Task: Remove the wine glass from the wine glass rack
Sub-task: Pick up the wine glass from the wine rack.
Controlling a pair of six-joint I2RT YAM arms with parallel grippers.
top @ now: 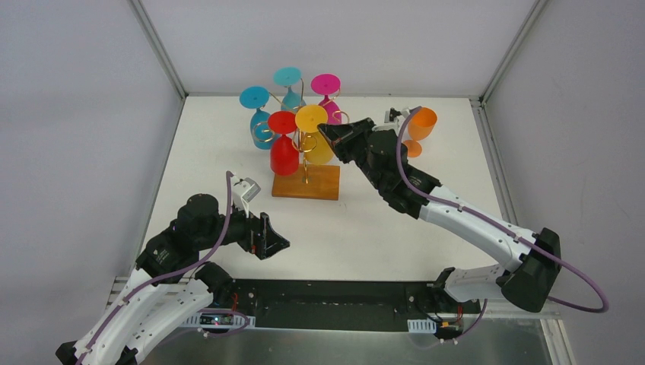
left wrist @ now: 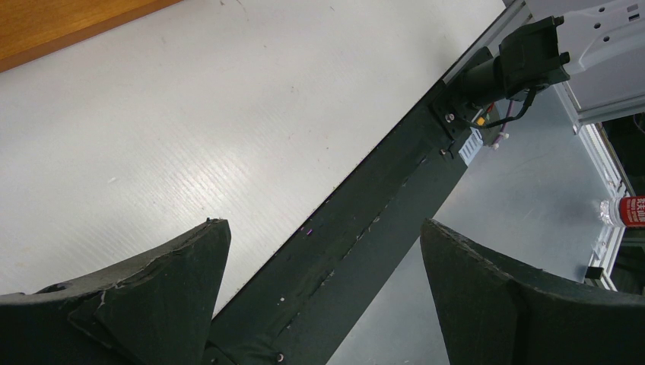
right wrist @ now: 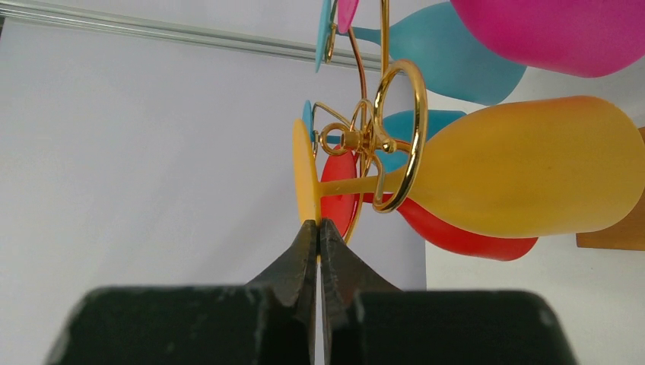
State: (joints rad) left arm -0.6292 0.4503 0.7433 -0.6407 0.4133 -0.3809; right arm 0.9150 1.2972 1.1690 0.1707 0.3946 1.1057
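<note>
Lab test cell: white table, grey panel walls.

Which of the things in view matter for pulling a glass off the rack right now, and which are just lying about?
In the job:
wine glass rack
yellow wine glass hanging on it
right pincer, closed on its foot rim

Lying about:
orange glass, standing upright off the rack
left pincer, open
bottle with a red label

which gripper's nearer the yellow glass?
Right. Right gripper: shut at the yellow glass foot rim. Left gripper: open near the table's front edge, short of the rack.
</note>
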